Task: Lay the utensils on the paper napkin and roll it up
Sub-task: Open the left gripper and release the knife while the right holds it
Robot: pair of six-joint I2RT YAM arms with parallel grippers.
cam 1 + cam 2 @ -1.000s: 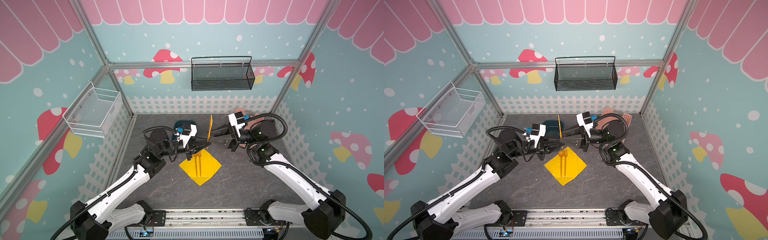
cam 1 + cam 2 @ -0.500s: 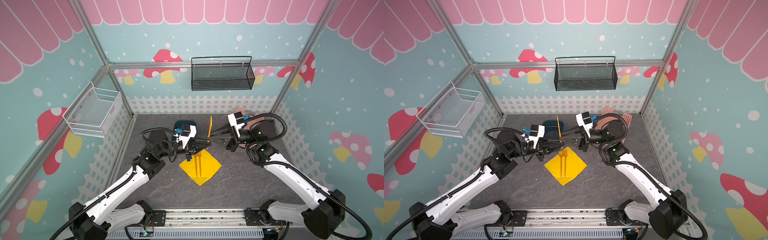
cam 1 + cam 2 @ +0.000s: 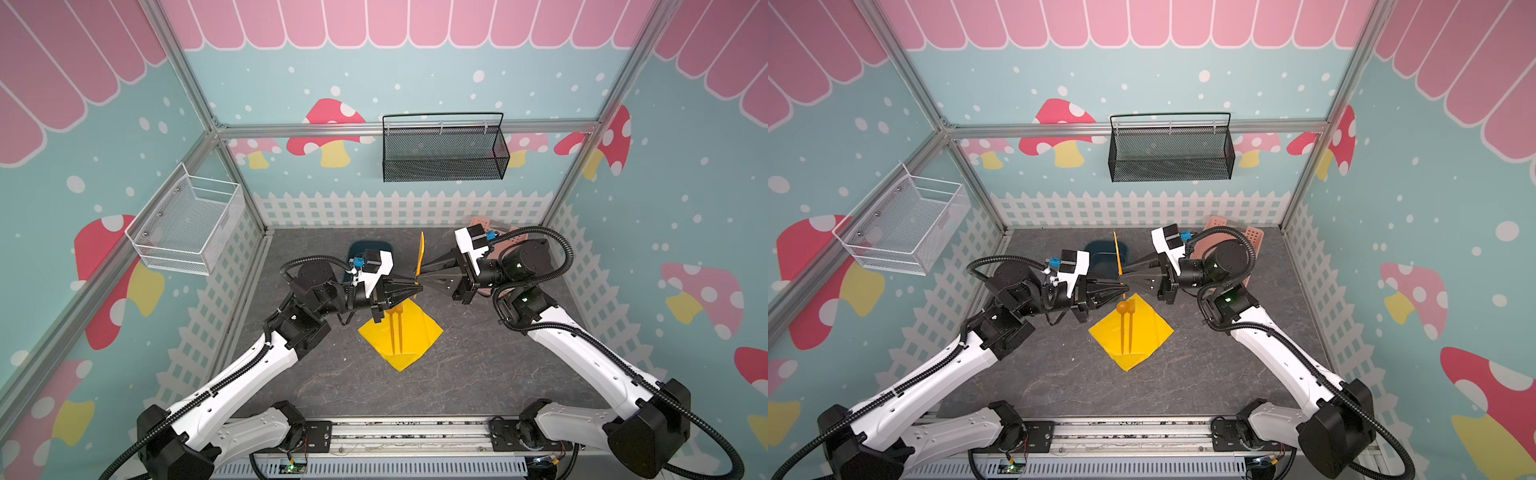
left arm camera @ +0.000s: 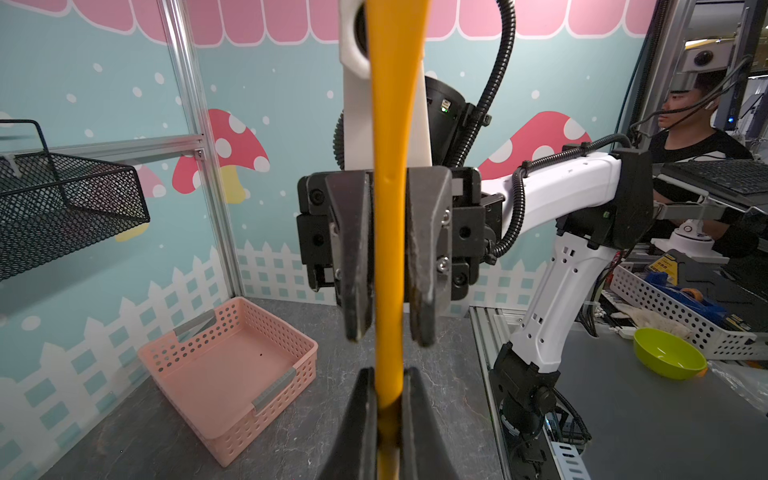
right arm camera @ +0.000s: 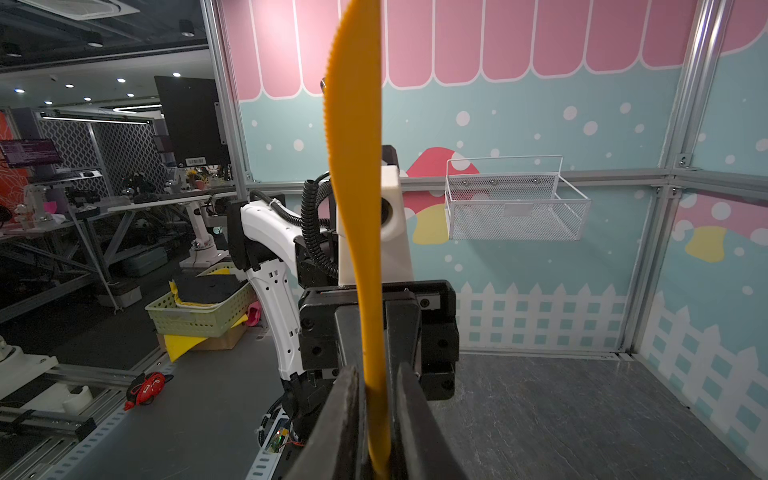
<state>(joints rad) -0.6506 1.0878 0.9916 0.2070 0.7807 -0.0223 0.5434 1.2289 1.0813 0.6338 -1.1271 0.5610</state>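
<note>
The paper napkin (image 3: 1150, 332) lies flat near the middle of the table (image 3: 457, 374), turned like a diamond with one corner pointing to the near edge. On it rest two of the utensils, the spoon (image 3: 1122, 307) on the left and the fork (image 3: 1131, 328) just beside it on the right, with their heads toward the far side and their handles toward the near corner. The third, the knife (image 3: 421, 253), is off the table, upright with its serrated blade on top, above the gap between the napkin's far corner and the dark blue tub (image 3: 1100, 259). The left pincer (image 3: 411, 288) is clenched on the bottom end of the knife's handle. The right pincer (image 3: 423, 276) meets it tip to tip from the right, its fingers closing on either side of the handle just above, but it is not yet grasping the knife. The tub stands on the far side, left of centre, and the left wrist covers much of it, so I cannot tell what it holds. A pink perforated basket (image 4: 249, 428) sits in the far right corner behind the right arm, its inner floor in plain view from the left wrist camera. A black mesh basket (image 3: 444, 162) hangs on the far wall and a white wire basket (image 3: 187, 224) on the left wall, and the wall print shows through the mesh of both.
</note>
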